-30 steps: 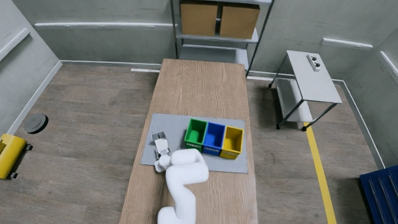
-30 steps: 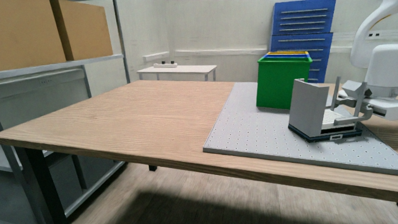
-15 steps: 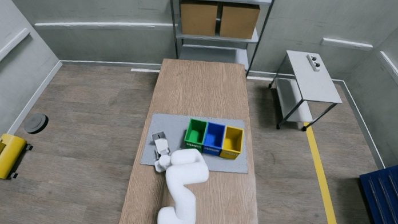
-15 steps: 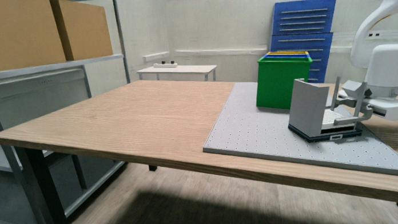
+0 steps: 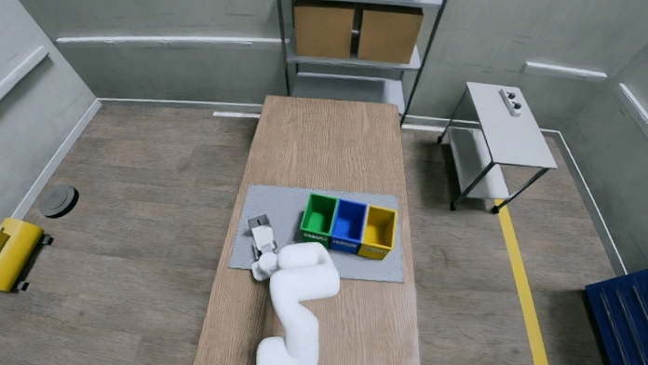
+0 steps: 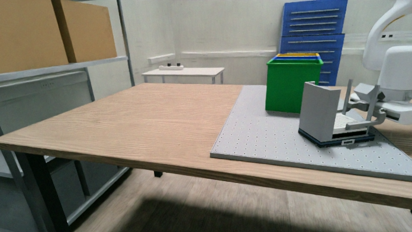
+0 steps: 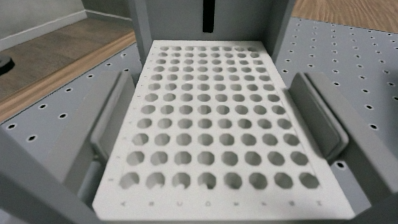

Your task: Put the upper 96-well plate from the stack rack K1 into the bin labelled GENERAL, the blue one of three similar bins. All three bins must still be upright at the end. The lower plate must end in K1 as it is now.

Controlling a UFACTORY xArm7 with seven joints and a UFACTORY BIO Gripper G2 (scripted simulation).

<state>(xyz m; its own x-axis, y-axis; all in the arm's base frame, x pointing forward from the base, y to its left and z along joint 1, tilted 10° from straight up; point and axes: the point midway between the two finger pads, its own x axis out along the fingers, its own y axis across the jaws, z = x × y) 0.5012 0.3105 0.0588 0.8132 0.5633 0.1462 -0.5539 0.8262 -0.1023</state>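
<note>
The upper 96-well plate [image 5: 263,234] [image 6: 344,121] [image 7: 195,116] lies level in the stack rack K1 [image 5: 258,220] [image 6: 316,112] [image 7: 245,20], and appears to be pinched along its 2 long sides by the pincer [image 5: 264,244] [image 6: 344,118] [image 7: 216,117]. The grasp is judged to be made; lift, carry and release are left. The lower plate cannot be made out with certainty. Beyond the rack, the green bin [image 5: 317,239] [image 6: 291,86], the blue bin [image 5: 345,245] [image 6: 299,58] and the yellow bin [image 5: 372,252] [image 6: 299,55] stand upright in a row, and nothing is seen inside the blue 1.

By the wrist view, the wells and both finger pads are shown, but no bin. By the exterior view, the rack's dark base and a finger low beside the plate are shown, while the blue and yellow bins are mostly hidden behind the green 1. Only from the top are all 3 interiors seen; the labels cannot be read surely there.
</note>
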